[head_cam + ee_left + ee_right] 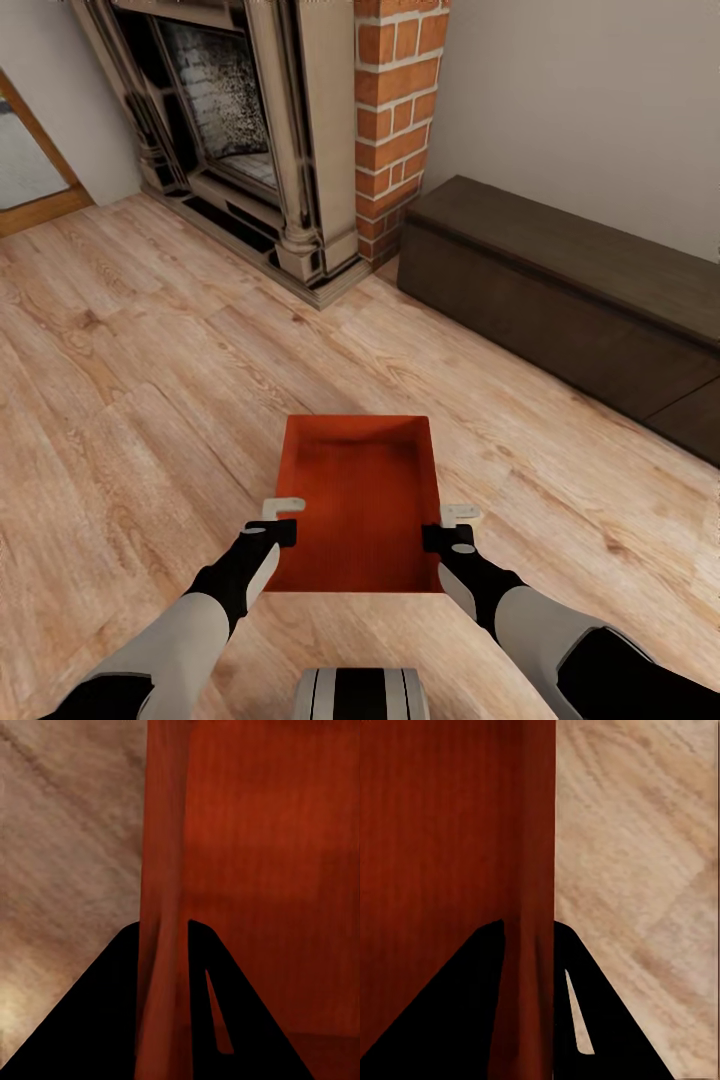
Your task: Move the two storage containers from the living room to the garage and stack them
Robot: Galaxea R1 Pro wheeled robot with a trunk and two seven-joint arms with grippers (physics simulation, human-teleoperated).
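One orange-red storage container hangs in front of me over the light wood planks of the living room, open side up and empty. My left gripper is shut on its left wall, and my right gripper is shut on its right wall. In the left wrist view the thin wall runs between the two dark fingers. The right wrist view shows the same grip on the other wall, with plank floor beyond.
A red-brick fireplace with a stone surround stands ahead. A long dark low cabinet runs along the right wall. A wood-framed doorway opens at far left. Light plank floor spreads to the left.
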